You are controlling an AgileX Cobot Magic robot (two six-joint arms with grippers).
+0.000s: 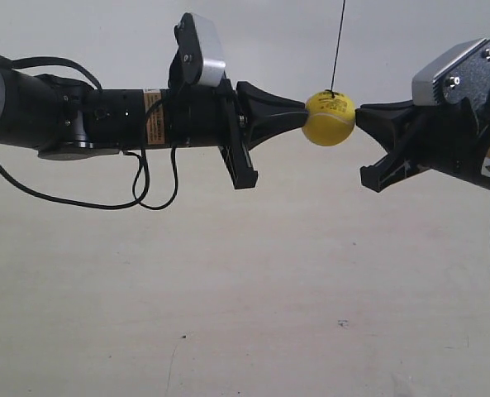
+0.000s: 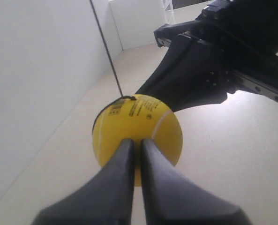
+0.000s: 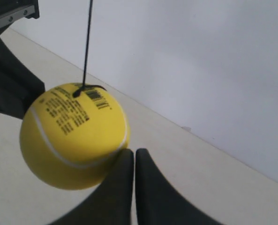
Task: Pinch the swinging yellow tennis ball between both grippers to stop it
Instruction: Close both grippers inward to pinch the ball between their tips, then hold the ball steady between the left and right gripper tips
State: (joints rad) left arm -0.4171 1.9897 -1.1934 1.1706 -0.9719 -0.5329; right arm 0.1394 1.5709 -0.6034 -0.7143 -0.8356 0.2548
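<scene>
Yellow tennis ball [image 1: 330, 118] pinched in mid-air between the left gripper [image 2: 138, 152] and the right gripper [image 3: 134, 157].
The ball was hung from a thin dark string [image 1: 338, 45] and was touched on opposite sides by the pointed tips. Each gripper's jaws were drawn together, with only a thin slit left between them.

Nothing can be read. The yellow tennis ball [image 3: 73, 140] carries small dark print and a barcode-like block, too blurred to make out. An orange label [image 1: 152, 117] on the arm [image 1: 104, 116] at the exterior view's left is illegible as well.
</scene>
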